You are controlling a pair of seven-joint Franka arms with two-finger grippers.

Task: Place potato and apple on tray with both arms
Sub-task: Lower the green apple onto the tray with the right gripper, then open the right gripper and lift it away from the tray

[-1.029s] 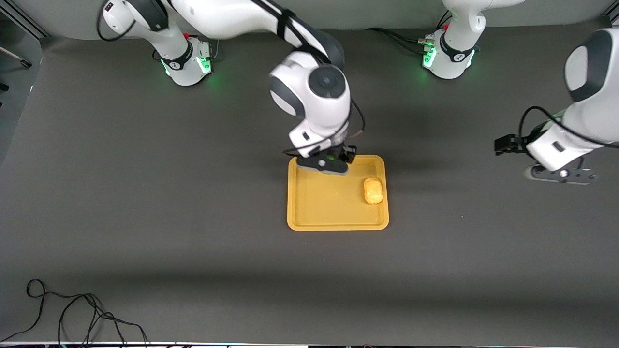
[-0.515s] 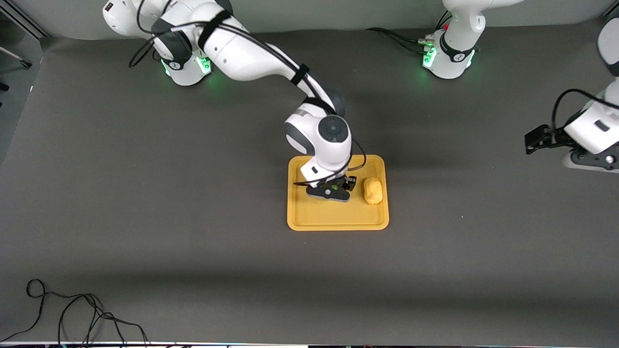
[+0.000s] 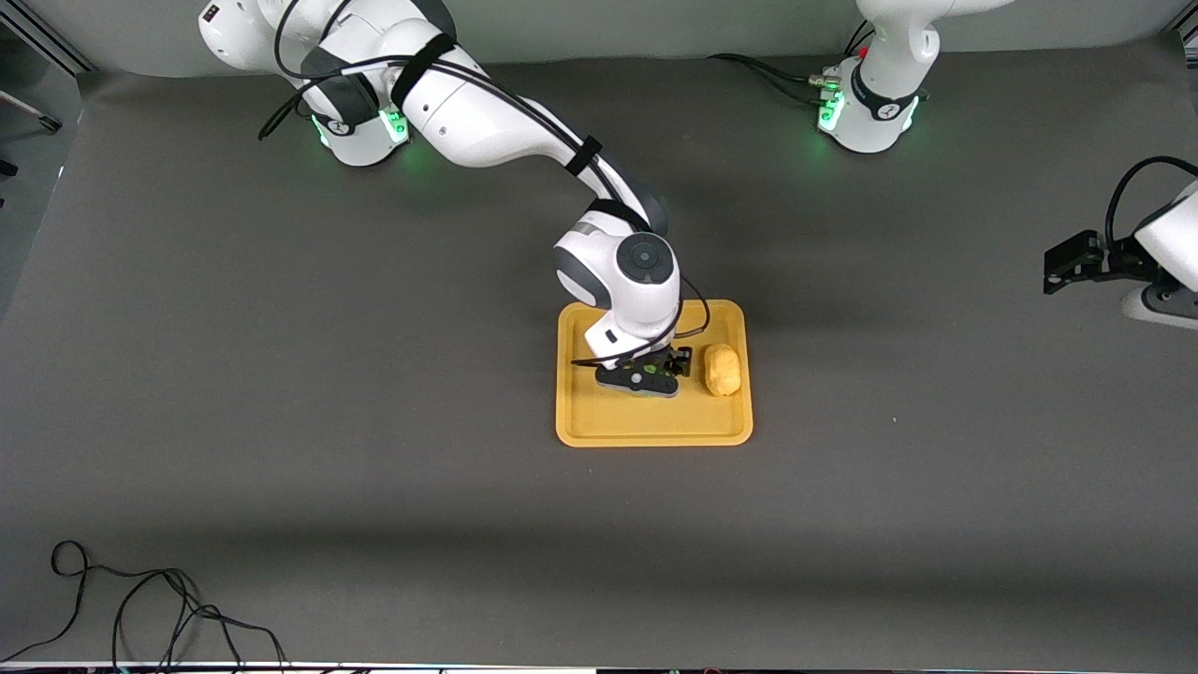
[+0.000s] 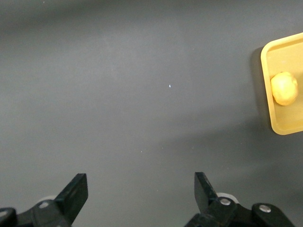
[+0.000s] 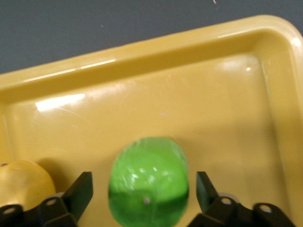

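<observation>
The orange-yellow tray [image 3: 599, 426] lies mid-table. The yellow-tan potato [image 3: 722, 369] rests in it, at the side toward the left arm's end. My right gripper [image 3: 640, 379] is low over the tray's middle, beside the potato. In the right wrist view the green apple [image 5: 148, 177] sits on the tray floor [image 5: 222, 118] between my right gripper's [image 5: 142, 189] open fingers, with a gap on each side; the potato [image 5: 21, 182] shows beside it. The hand hides the apple in the front view. My left gripper [image 3: 1165, 307] is open and empty [image 4: 140, 189] over bare table at the left arm's end.
The table top is a dark grey mat. A black cable [image 3: 140, 608] lies coiled near the front edge at the right arm's end. The left wrist view shows the tray's corner [image 4: 284, 127] with the potato [image 4: 284, 88] some way off.
My right gripper has come down from over the tray's edge nearest the bases to its middle, beside the potato. My left arm has drawn away toward its own end of the table.
</observation>
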